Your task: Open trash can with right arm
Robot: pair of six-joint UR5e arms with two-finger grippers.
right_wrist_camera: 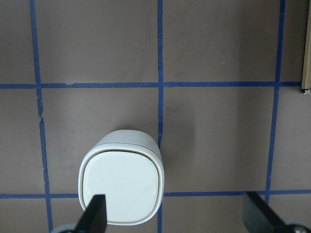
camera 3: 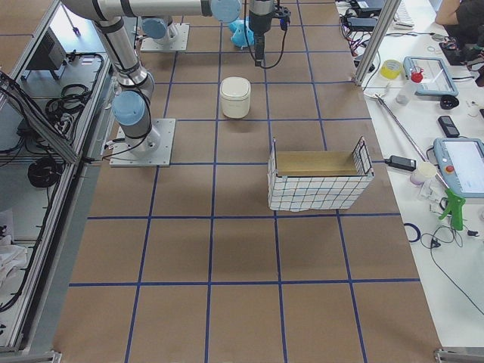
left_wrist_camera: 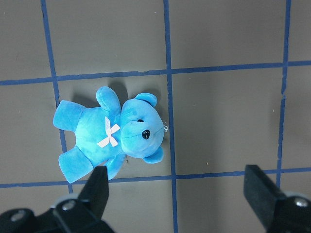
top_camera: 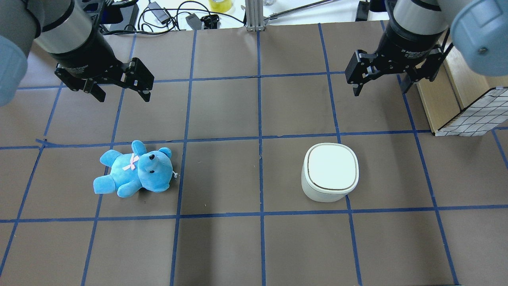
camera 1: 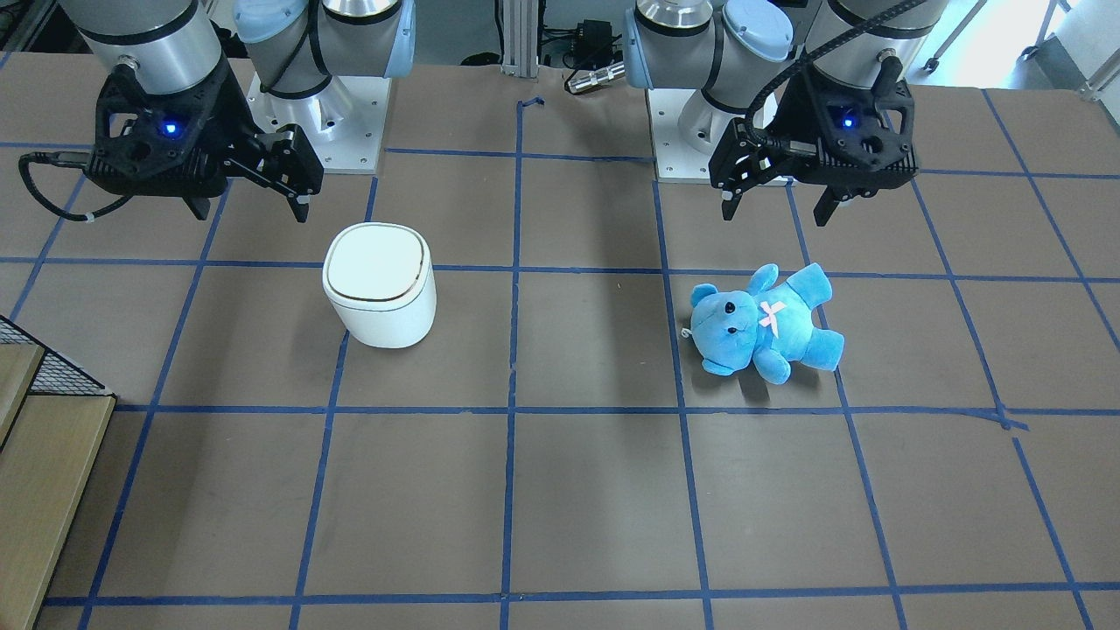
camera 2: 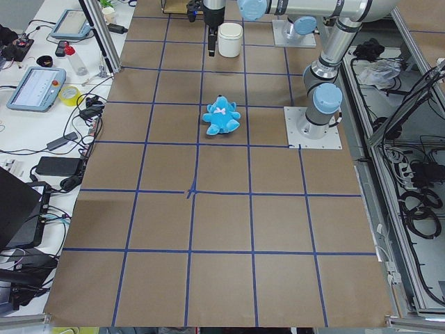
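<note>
The white trash can (top_camera: 330,171) stands upright on the brown table with its flat lid shut. It also shows in the front view (camera 1: 378,284) and the right wrist view (right_wrist_camera: 121,189). My right gripper (top_camera: 380,89) is open and empty. It hangs above the table, beyond the can and a little toward the table's right end, apart from the can; in the front view (camera 1: 249,210) it is at upper left. My left gripper (top_camera: 124,95) is open and empty above the table, over a blue plush bear (top_camera: 135,169).
The bear lies on its back on the left half of the table (camera 1: 766,324) and shows in the left wrist view (left_wrist_camera: 112,136). A wire-sided box with a wooden inside (top_camera: 472,115) stands on the right half of the table, close to my right arm.
</note>
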